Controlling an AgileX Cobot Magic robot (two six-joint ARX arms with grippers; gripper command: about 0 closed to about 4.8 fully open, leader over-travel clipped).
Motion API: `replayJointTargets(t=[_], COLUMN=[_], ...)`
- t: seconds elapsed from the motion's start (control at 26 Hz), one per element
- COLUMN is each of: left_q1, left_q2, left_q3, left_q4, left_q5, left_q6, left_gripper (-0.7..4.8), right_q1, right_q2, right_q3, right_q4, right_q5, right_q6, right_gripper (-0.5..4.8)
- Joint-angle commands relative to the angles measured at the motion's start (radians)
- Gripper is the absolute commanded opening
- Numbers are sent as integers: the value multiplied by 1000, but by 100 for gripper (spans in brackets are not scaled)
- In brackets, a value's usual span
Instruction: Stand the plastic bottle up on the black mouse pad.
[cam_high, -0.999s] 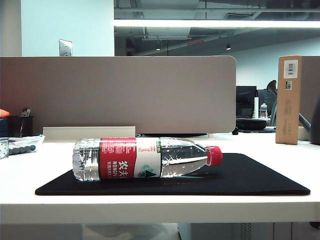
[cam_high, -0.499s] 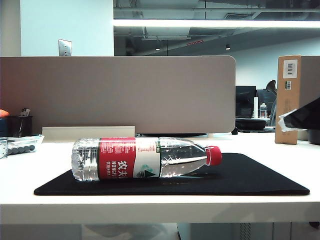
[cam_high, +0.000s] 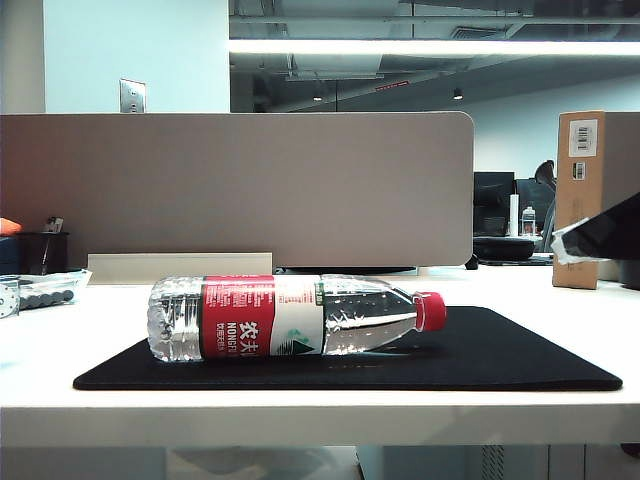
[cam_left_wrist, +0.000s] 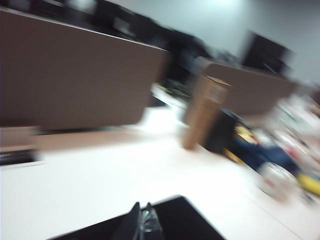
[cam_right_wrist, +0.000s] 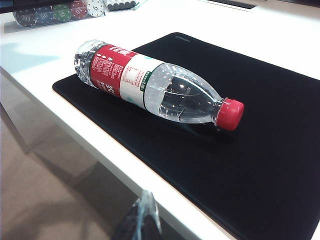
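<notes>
While well away from plastic bottle (cam_high: 290, 318) of water, left hand (cam_left_wrist: 145, 225), right hand (cam_right_wrist: 144, 220) pressed together, empty.

The left wrist view is smeared with motion blur: the cardboard box (cam_left_wrist: 205, 111) and the clutter (cam_left_wrist: 280, 160) beyond it on the counter (cam_left_wrist: 125, 175) cannot be read, and the left gripper (cam_left_wrist: 142, 226) is cut off at the picture's edge, only its dark finger ends showing. In the right wrist view the right gripper (cam_right_wrist: 140, 220) is likewise cropped, and the black mouse pad (cam_right_wrist: 240, 165) runs out of frame. In the exterior view only a dark wedge of the right arm (cam_high: 605, 238) enters at the edge.
</notes>
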Motion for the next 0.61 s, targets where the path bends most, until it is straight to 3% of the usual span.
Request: replayJointTargets(t=[0.04, 0.15, 0.23, 0.31, 0.5, 0.61], left_q1=[-83, -200, -343, -429, -590, -669], left_q2=[192, 381, 606, 718, 935, 1030], left_q3=[207, 412, 627, 718, 860, 904], left_q4=[-237, -491, -767, -872, -1020, -1063], left_q5=[95, 62, -82, -173, -419, -515], left_q6=[161, 322, 533, 607, 749, 829], left_gripper=[-5, -5, -4, 6, 222, 260], right_q1=[0, 0, 0, 0, 0, 0], right_q2=[0, 0, -1, -2, -2, -6], right_q3=[-5, -5, -5, -5, -5, -5], right_q4=[16, 16, 16, 16, 16, 16], right_q5=[1, 1, 1, 1, 1, 0], right_q6=[-2, -2, -2, -2, -2, -2], right_gripper=[-1, -1, -1, -1, -1, -1])
